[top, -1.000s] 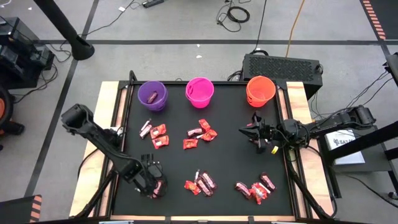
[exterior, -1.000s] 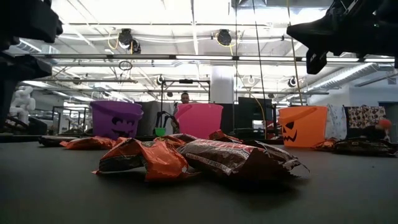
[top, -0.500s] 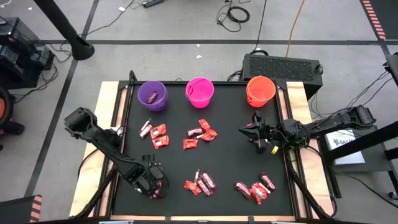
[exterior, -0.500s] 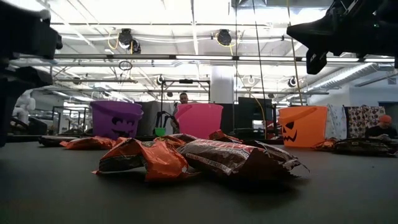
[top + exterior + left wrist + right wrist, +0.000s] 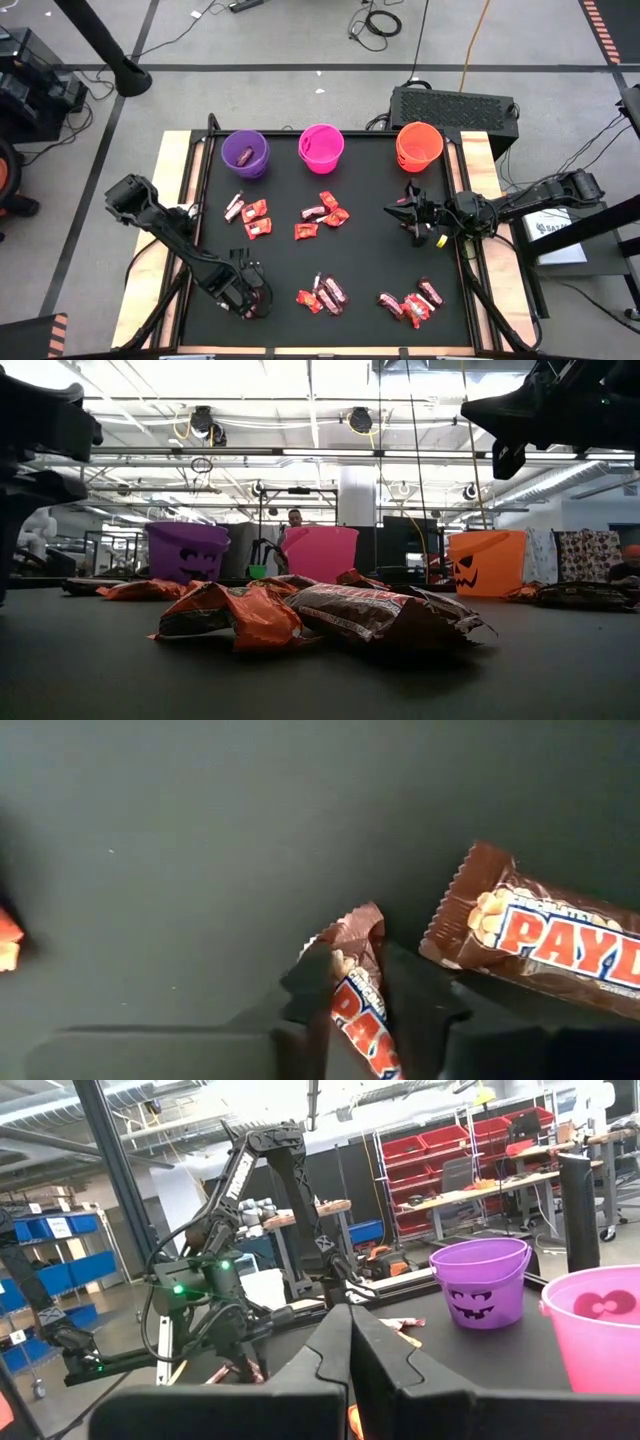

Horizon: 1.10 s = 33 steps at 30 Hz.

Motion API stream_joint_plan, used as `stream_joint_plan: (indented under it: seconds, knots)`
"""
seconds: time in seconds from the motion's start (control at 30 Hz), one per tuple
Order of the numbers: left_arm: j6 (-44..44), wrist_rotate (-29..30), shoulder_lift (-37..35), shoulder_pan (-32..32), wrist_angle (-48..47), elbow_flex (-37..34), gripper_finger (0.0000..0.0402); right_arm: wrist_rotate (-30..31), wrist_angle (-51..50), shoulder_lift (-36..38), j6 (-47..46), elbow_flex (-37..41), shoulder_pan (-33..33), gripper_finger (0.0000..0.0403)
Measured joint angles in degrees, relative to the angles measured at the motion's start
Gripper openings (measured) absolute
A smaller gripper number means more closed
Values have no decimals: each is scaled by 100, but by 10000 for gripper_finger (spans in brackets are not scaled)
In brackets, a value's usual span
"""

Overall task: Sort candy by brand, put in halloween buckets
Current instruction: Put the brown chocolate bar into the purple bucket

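Note:
My left gripper stands at the table's near left, pointing down and shut on a brown candy bar. A second brown bar lies flat on the mat just beside it. My right gripper hangs shut above the table's right side and holds nothing. The purple bucket, the pink bucket and the orange bucket stand in a row along the far edge. A dark candy lies in the purple bucket. My left gripper pinches the brown bar by its two flat faces between its two fingers, coming from above and pointing down. The bar stands on edge in the hold. Its crimped end reaches past the fingertips; whether it is clear of the mat I cannot tell.
Loose candy lies in heaps on the black mat: at mid left, at the centre, near the front centre and at the front right. A black box sits behind the orange bucket.
My left gripper has tipped a little lower over the candy at the near left and has shut on the brown bar. My right gripper has kept still.

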<state>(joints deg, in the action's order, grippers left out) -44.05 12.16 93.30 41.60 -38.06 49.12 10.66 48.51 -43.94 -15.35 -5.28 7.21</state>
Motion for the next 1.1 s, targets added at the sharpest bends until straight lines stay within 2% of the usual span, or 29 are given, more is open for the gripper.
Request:
stream_joint_plan:
  seconds: [0.13, 0.23, 0.27, 0.37, 0.5, 0.6, 0.7, 0.9, 1.1]
  knots:
    - [68, 329, -2, 0, 1, 0, 40, 0, -7, 0, 23, 0, 2, 0]
    - [297, 623, -66, 0, -34, 0, 28, -2, -5, 0, 110, -2, 2, 0]
    - [409, 880, -112, 2, -60, 0, 26, -2, -4, 0, 124, 0, 0, 0]
    - [643, 2079, -267, 4, -181, 0, 23, -1, 3, 0, 145, 0, 1, 0]
    - [868, 4094, -522, -2, -543, 0, 22, 0, 7, 0, 146, 0, 2, 0]
    - [569, 5637, -711, -135, -966, 0, 22, 0, 11, -2, 179, 0, 1, 0]
    - [135, 6600, -920, -498, -1522, 0, 22, 7, 13, -1, 260, 0, -1, 0]
    - [-26, 6761, -1469, -1896, -2343, 0, 22, 18, 33, -2, 295, 0, -1, 0]
    - [1228, 6561, -2051, -3534, -2322, 0, 22, 181, 63, -2, 404, 0, -5, 0]
